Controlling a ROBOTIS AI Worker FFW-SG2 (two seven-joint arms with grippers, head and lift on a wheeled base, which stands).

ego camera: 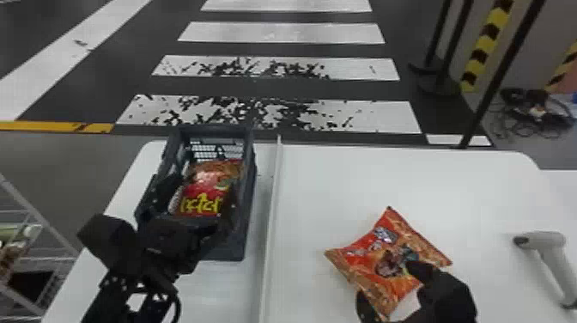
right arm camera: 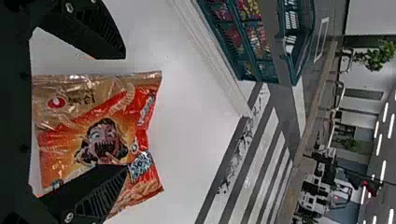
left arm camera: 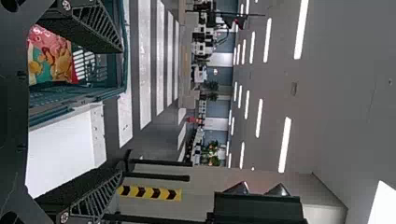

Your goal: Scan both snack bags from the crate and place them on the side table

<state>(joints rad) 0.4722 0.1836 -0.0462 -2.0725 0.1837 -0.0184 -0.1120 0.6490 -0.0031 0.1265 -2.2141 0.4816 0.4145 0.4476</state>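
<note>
Two fingers stand apart on our left claw (ego camera: pixel 202 187) at the crate (ego camera: pixel 245 232), above a red bag (ego camera: pixel 204 205); past the ridge (ego camera: pixel 271 214), our bench (ego camera: pixel 343 184) has room beside the orange bag (ego camera: pixel 393 253), our right claw (ego camera: pixel 387 281) parted at its near edge.

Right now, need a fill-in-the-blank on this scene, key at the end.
The large lettering on the red bag is ____.
The left gripper is at the ____ that the red bag lies in.
The right gripper is at the ____ bag.
On the white table, farther right, lies a handheld ____.
Key: yellow; crate; orange; scanner
</note>
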